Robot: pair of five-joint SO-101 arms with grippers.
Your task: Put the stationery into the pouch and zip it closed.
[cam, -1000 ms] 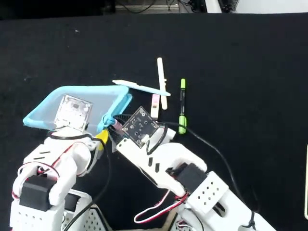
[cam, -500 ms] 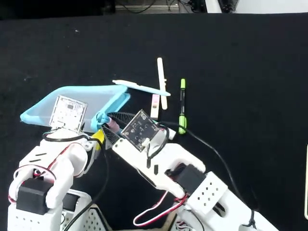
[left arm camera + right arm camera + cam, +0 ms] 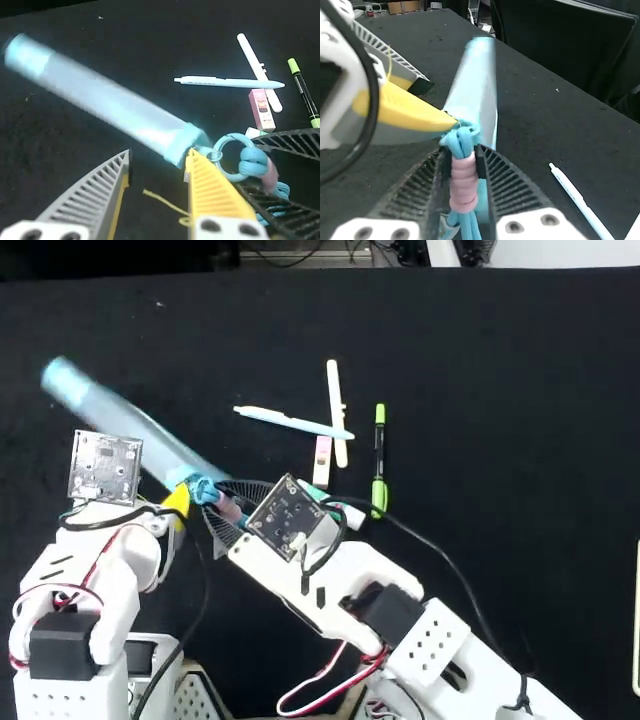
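Note:
The light blue pouch point(image 3: 120, 425) hangs blurred above the table, slanting from the far left down to both grippers. My right gripper point(image 3: 464, 156) is shut on the pouch's pink and blue pull cord point(image 3: 463, 187), beside a blue ring point(image 3: 231, 157). My left gripper point(image 3: 159, 156) is open, and its yellow finger point(image 3: 178, 500) touches the pouch's near end. On the table beyond lie a blue pen point(image 3: 290, 422), a white pen point(image 3: 337, 412), a pink eraser point(image 3: 322, 455) and a green highlighter point(image 3: 379, 460).
The black table point(image 3: 500, 370) stretches bare to the right and far side of the stationery. A black cable point(image 3: 440, 545) runs from the right arm across the near right.
The pouch has swung from lying broad and flat to a narrow, blurred slant toward the far left. The left arm has shifted left. The right gripper has kept the cord.

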